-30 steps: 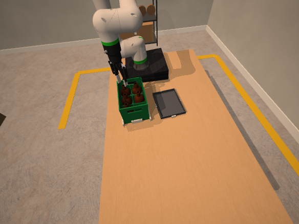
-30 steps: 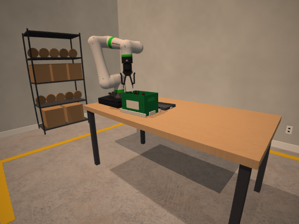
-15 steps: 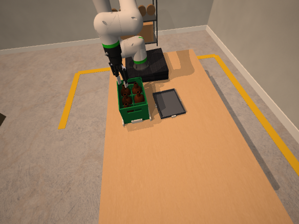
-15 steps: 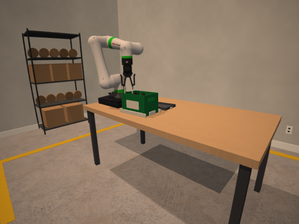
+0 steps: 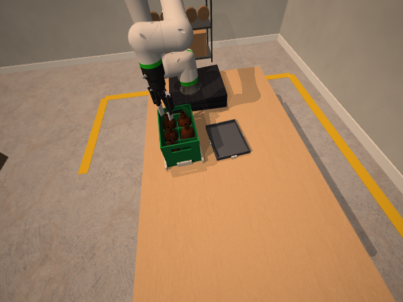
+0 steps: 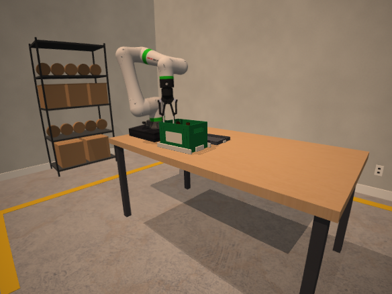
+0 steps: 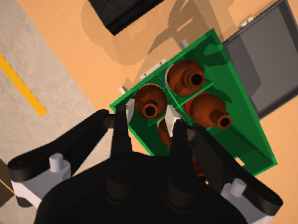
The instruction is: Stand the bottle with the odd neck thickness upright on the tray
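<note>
Hanging over the green crate (image 5: 181, 154) (image 6: 199, 138) (image 7: 246, 145), the tool (image 5: 165, 115) (image 6: 169, 121) (image 7: 150, 109) is part open and holds nothing. All five bottles are in the crate; one must still go on the tray (image 5: 230, 139) (image 6: 218, 138) (image 7: 265, 62).

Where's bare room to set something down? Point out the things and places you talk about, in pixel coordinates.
Inside the dark grey rectangular tray (image 5: 231, 138) (image 6: 218, 138) (image 7: 257, 55), bordered by its raised rim. Crowded: the green crate (image 5: 191, 158) (image 6: 200, 141) (image 7: 215, 50), brown bottles (image 5: 187, 132) (image 6: 188, 123) (image 7: 207, 110) close together, the black gripper's (image 5: 165, 114) (image 6: 168, 120) (image 7: 151, 114) fingers among them.
</note>
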### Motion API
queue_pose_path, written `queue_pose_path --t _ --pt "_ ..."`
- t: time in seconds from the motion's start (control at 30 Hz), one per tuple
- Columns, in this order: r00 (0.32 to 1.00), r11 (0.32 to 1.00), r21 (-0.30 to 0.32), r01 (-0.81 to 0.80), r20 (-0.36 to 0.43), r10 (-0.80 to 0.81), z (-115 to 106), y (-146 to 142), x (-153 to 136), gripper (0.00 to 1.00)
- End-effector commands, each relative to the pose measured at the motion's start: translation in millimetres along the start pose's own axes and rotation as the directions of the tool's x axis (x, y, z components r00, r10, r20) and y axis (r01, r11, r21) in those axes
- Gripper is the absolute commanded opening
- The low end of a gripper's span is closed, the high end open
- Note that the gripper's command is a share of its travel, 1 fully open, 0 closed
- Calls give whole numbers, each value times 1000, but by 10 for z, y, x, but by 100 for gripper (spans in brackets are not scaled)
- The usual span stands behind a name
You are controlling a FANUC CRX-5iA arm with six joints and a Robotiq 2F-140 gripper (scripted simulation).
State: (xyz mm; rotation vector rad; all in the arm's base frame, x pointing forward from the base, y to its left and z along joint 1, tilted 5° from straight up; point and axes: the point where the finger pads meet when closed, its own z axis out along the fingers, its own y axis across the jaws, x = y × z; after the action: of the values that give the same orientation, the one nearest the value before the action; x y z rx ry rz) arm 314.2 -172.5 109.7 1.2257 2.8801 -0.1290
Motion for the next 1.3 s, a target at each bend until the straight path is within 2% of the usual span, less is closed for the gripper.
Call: queue_pose_path --t 0.0,1.27 --pt "1000 1000 0 0 1 0 29 2 -5 44" --pt "1000 1000 0 0 1 0 94 2 -5 44"
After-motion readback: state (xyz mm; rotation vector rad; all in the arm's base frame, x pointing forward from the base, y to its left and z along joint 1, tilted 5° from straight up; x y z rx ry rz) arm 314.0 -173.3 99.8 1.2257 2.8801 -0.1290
